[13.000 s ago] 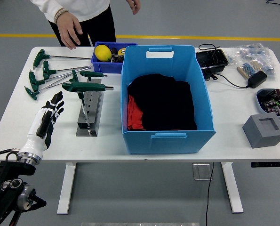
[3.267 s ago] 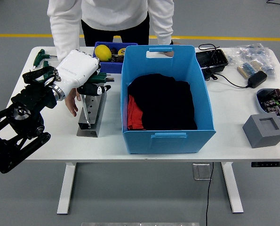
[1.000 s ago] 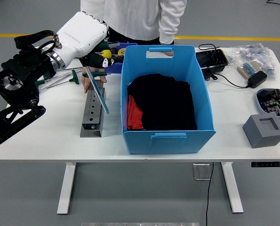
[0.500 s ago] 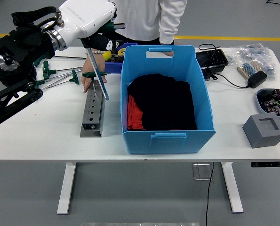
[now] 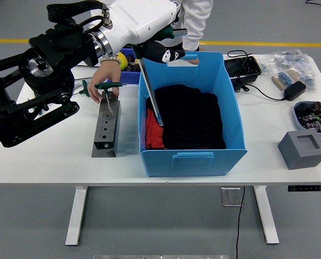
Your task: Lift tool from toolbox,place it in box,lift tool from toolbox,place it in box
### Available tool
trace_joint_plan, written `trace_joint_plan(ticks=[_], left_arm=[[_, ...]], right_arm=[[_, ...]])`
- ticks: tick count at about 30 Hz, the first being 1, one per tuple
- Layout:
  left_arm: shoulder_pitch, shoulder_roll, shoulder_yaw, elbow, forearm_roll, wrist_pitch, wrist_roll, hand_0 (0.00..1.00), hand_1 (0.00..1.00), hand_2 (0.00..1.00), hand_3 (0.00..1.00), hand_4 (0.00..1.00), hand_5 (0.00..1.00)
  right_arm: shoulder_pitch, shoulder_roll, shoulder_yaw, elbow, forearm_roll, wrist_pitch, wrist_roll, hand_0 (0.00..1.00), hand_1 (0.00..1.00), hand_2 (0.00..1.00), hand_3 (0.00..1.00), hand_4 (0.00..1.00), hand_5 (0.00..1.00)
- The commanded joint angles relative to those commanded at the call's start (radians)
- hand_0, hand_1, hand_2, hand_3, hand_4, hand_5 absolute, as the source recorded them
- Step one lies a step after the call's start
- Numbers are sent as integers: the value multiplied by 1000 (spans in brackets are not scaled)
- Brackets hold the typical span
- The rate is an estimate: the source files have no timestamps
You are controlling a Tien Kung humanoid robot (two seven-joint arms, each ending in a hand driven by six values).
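Note:
My left hand (image 5: pixel 159 49) is shut on a T-handle tool (image 5: pixel 151 94) with a green handle. It hangs over the left part of the big blue box (image 5: pixel 192 156), and the steel shaft slants down so its tip is inside, above the red and black cloth (image 5: pixel 187 116). The grey tool stand (image 5: pixel 106 132) lies on the table left of the box. Another green T-handle tool (image 5: pixel 110 85) stands at its far end, with a person's hand (image 5: pixel 100 91) resting on it. The person's other hand (image 5: pixel 191 61) is at the box's far rim.
My bulky black left arm (image 5: pixel 47 81) covers the table's far left. More green-handled tools (image 5: pixel 80 86) lie behind it, and a small blue bin (image 5: pixel 123 59) peeks out. On the right are a black tray (image 5: pixel 241 67), a charger with cable (image 5: pixel 292 90) and a grey block (image 5: pixel 303 149).
My left hand lifted the tool out of the stand and carried it up and to the right, from over the stand to over the blue box. The person's hand stayed by the stand.

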Motion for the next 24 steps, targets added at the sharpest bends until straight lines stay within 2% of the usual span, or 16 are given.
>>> trace_joint_plan(ticks=[4, 12, 18, 24], left_arm=[[-21, -58, 29, 15, -16, 4, -2, 42, 2, 34, 60, 796, 529], [-47, -172, 129, 85, -49, 20, -13, 42, 2, 34, 60, 796, 530], [-53, -226, 199, 156, -66, 41, -33, 42, 2, 34, 60, 797, 531], [-62, -266, 216, 214, -82, 62, -51, 42, 2, 34, 60, 796, 532]], right_arm=[[1, 0, 0, 0, -1, -1, 0, 695, 668, 735, 582, 787, 706], [10, -3, -4, 1, 4, -4, 2, 695, 666, 735, 581, 787, 707], [21, -5, -15, 1, 8, -7, 2, 696, 666, 735, 581, 786, 708], [27, -7, -24, 1, 16, -8, 2, 695, 666, 735, 578, 786, 707]])
